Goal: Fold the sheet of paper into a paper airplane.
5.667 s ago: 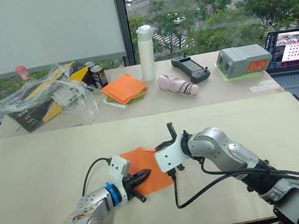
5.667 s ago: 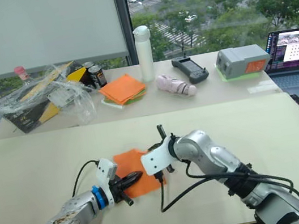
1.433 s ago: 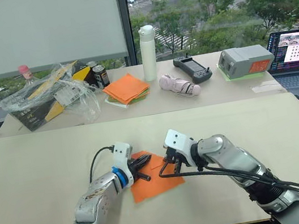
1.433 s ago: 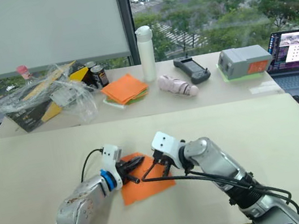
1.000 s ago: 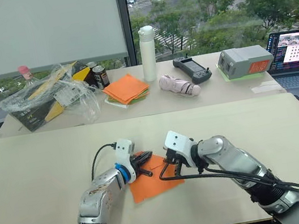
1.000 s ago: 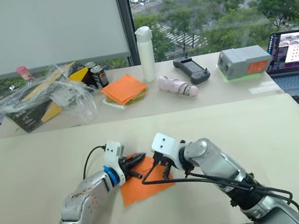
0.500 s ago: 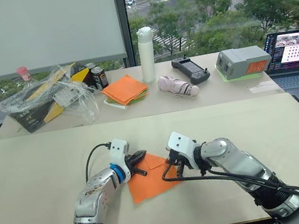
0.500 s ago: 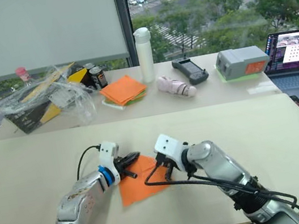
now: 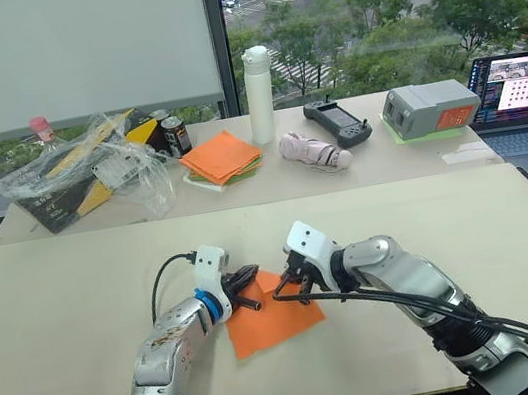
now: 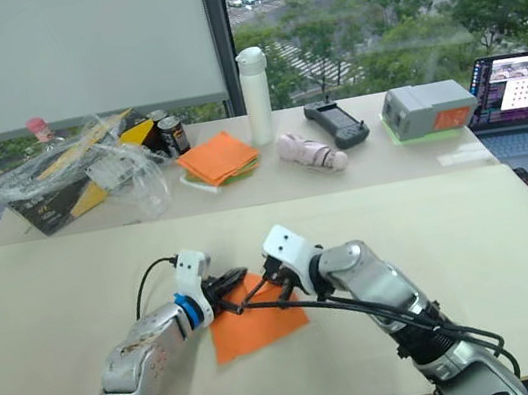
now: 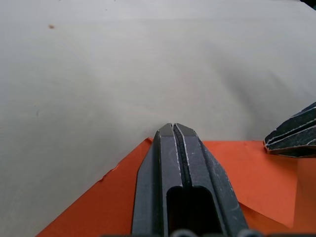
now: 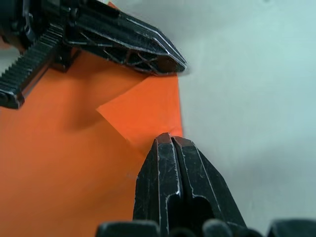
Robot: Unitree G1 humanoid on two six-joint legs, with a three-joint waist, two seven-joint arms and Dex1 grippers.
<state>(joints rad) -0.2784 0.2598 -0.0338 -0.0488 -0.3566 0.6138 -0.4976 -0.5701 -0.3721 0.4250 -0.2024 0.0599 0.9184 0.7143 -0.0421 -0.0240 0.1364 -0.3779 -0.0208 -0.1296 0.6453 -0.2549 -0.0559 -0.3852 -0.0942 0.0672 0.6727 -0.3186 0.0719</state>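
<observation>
The sheet of paper lies flat on the near beige table, bright orange, with one far corner folded over into a small triangular flap. My left gripper is shut, and its fingers lie over the sheet's far edge beside the flap. My right gripper comes in from the right, a finger's width from the left one. Its fingers are shut with their tips on the flap's corner. No paper airplane shape shows.
On the back table stand a pile of orange and green sheets, a white bottle, a plastic-wrapped box, a can, a handheld controller, a grey box and a laptop. Black cables trail from both wrists.
My right gripper has moved slightly farther and toward the left gripper, along the sheet's folded corner. The left gripper has moved to the sheet's far edge.
</observation>
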